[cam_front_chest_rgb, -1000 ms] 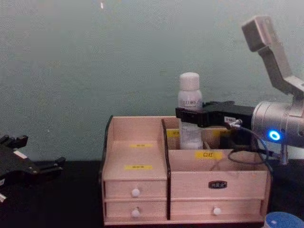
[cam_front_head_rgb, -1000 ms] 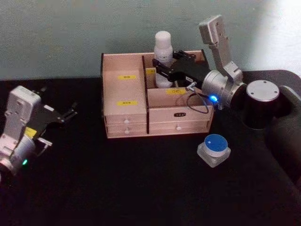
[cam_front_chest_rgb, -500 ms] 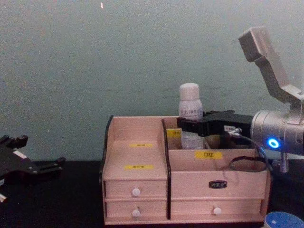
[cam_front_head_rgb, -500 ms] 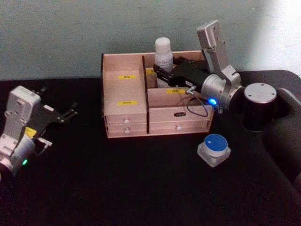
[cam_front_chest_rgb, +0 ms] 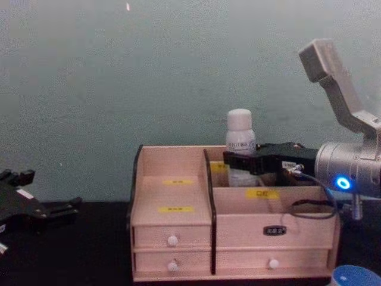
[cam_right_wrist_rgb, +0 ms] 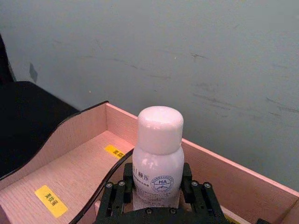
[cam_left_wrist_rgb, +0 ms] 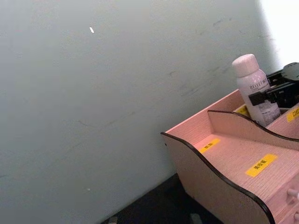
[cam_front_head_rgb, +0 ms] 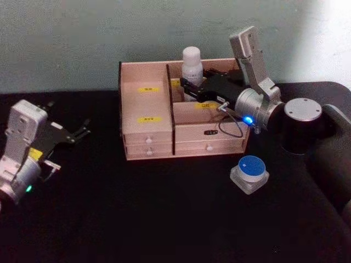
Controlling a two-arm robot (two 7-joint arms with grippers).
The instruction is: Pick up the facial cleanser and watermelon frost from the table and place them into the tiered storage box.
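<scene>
Base of the white bottle (cam_front_chest_rgb: pixel 240 127) out of sight behind the tiered storage box (cam_front_chest_rgb: pixel 297 223) wall, its print apparently illegible.

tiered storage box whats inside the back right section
A white bottle is upright there, clamped by the right gripper. Its base and the compartment floor are hidden by the divider and gripper.

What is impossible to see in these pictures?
- Base of white plastic bottle: head and chest views, hidden by pale pink wooden storage box and right gripper.
- Yellow labels: print too small, head view.
- Blue-lidded clear jar: cut by chest view's bottom edge.
- Left gripper: cut by chest view's left edge.
</scene>
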